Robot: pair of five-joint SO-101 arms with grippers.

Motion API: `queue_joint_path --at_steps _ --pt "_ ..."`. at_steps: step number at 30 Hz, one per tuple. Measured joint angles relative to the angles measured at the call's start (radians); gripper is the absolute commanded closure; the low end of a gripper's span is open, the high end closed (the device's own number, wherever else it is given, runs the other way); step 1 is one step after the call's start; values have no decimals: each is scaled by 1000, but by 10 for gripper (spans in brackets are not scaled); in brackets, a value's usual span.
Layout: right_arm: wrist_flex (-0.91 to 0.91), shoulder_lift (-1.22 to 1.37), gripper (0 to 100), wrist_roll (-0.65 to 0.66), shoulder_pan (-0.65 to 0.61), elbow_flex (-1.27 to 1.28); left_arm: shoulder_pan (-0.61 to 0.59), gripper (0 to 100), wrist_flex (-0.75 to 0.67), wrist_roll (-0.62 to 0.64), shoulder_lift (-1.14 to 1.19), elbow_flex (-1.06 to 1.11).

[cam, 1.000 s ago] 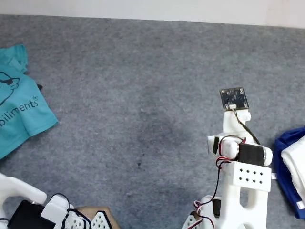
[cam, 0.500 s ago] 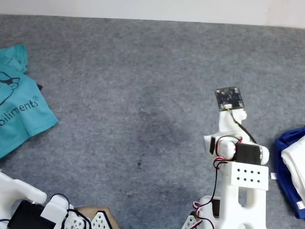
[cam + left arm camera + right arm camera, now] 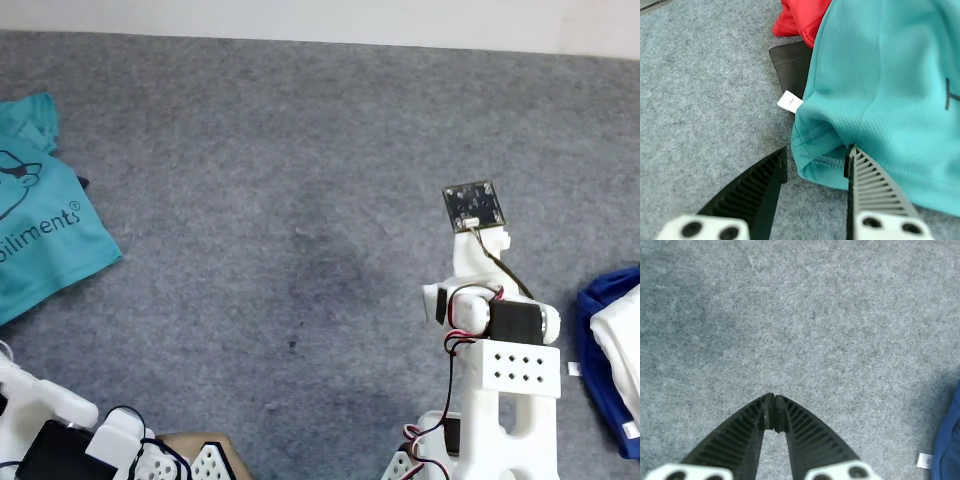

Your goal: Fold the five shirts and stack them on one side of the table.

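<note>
Teal shirt (image 3: 890, 80): fine mesh knit, matt. Tabletop (image 3: 300, 150): rough grey felt. Left tool (image 3: 815, 165): ribbed black plastic.

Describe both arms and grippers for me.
Both are alike: the left gripper and right gripper have black, ribbed, tapering fingers on white mounts. The right arm is white plastic with black motors, red, black and white wires, a plate of round holes and a dark square camera board. The left arm is white and black too.
</note>
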Motion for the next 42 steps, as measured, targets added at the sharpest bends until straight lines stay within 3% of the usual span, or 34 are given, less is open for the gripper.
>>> queue_joint_path --at_steps 8,18,21,28,33,39,42 --pt "0 0 992 0 0 0 0 800 -255 0 0 183" --pt "0 0 992 -2 0 0 0 800 -282 -2 0 193" --pt "0 0 992 -2 0 0 0 800 -244 -2 0 158" --pt "0 0 992 -2 0 0 0 800 41 2 206 -127" --pt "0 0 992 -2 0 0 0 800 61 2 377 -273" --pt "0 0 992 -2 0 0 2 801 61 3 404 -298" --pt "0 0 992 -2 0 0 3 870 61 3 410 -298"
